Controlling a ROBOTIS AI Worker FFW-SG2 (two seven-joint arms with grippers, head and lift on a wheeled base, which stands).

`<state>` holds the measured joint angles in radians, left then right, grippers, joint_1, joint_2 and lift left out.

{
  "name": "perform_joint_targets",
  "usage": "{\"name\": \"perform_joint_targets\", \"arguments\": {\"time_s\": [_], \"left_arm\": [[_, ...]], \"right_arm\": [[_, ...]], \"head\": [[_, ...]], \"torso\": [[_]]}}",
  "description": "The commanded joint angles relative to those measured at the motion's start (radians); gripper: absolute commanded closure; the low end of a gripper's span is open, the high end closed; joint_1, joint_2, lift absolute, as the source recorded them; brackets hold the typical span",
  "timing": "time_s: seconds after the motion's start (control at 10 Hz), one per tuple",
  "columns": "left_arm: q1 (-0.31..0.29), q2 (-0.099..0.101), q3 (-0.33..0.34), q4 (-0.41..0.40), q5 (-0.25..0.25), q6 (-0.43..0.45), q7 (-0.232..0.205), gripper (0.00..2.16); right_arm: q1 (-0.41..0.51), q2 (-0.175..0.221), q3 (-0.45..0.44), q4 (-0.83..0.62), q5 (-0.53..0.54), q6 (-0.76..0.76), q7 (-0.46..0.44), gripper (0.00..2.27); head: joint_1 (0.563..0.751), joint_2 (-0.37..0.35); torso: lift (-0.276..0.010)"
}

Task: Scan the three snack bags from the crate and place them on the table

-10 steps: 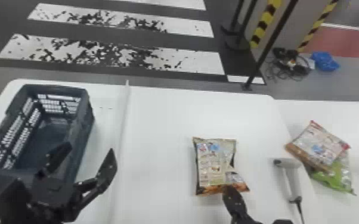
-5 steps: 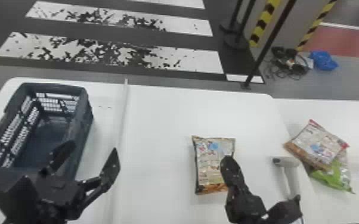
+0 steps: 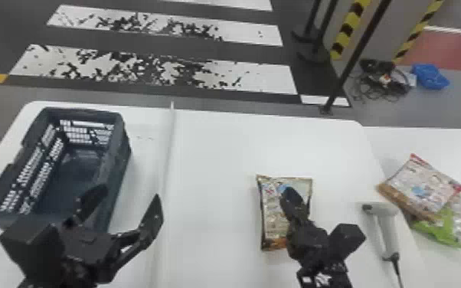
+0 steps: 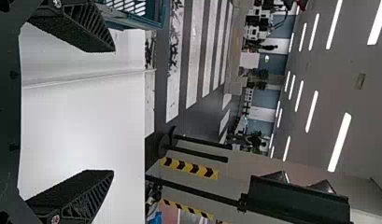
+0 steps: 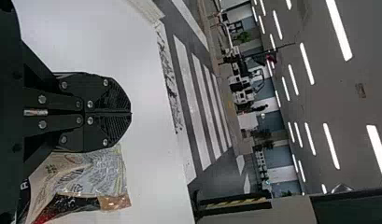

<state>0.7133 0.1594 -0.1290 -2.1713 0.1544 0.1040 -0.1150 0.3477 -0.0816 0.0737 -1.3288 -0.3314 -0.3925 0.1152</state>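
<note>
Left fingers: my black left gripper [image 3: 129, 194] stands spread wide, the two fingers well apart; it is at the crate's near right side, one finger in front of the crate's wall, the other over the table.
Right fingers: my black right gripper [image 3: 291, 193] is closed, fingers [image 5: 115, 100] meeting flat against each other; it hangs over the right side of the nearest bag; I cannot tell whether I touch it.
Nearest bag: a brown-edged plastic snack bag with a pale printed face [image 3: 272, 207]; it lies flat on the glossy white table [image 3: 218, 153].
Other bags: a pale rectangular snack bag with red and brown ends [image 3: 419, 187] rests partly on a green crinkled snack bag [image 3: 436, 229], over to my right.
Scanner: a white handheld scanner with a black cable [image 3: 388, 226]; it lies between the nearest bag and that pair.
Crate: a dark blue-grey plastic crate with slotted walls [image 3: 120, 153]; it stands upright on my left.
</note>
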Motion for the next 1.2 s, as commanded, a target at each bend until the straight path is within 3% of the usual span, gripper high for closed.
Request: {"name": "perform_joint_targets", "arguments": {"time_s": [0.0, 0.5, 0.8, 1.1], "left_arm": [[0.0, 0.003, -0.003, 0.002, -0.007, 0.003, 0.0, 0.06], [0.002, 0.006, -0.008, 0.008, -0.006, 0.0, 0.0, 0.06], [0.0, 0.009, -0.008, 0.018, -0.002, -0.013, 0.0, 0.06], [-0.011, 0.009, -0.023, 0.038, -0.002, -0.022, 0.0, 0.06]], "right_arm": [[-0.036, 0.002, -0.003, 0.049, -0.003, 0.039, -0.003, 2.25], [-0.058, 0.005, -0.012, 0.141, -0.005, 0.054, -0.009, 2.25], [-0.018, 0.002, -0.043, 0.143, 0.0, 0.027, -0.006, 2.25], [0.03, -0.018, -0.106, 0.143, 0.003, -0.022, 0.029, 2.25]], "head": [[0.695, -0.131], [0.695, -0.144], [0.695, -0.158], [0.695, -0.215]], "torso": [[-0.037], [-0.037], [-0.037], [-0.037]]}}
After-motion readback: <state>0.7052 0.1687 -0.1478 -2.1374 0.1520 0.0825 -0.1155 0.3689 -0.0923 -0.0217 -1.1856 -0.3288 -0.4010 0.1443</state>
